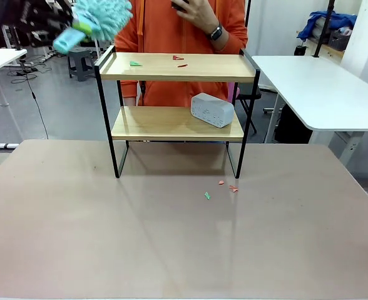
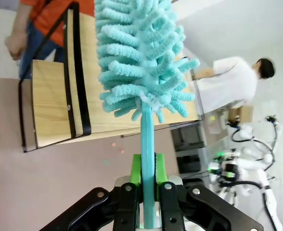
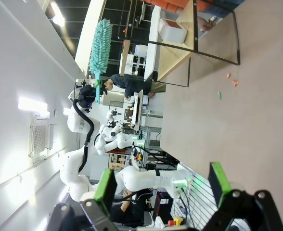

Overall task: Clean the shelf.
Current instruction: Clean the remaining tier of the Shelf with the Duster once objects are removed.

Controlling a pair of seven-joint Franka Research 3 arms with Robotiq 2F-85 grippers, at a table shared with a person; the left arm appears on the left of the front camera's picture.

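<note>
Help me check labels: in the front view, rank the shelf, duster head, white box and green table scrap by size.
Largest first: shelf; duster head and white box, too alike to rank; green table scrap.

We see bright, even indoor light. The table (image 1: 59,237) carries a soft sheen and a faint reflection of the shelf (image 1: 171,125) legs. Motion blur smears the duster (image 1: 99,19) in the front view. In the right wrist view, ceiling lamps (image 3: 58,19) glare and straight lines bend towards the edges.
</note>
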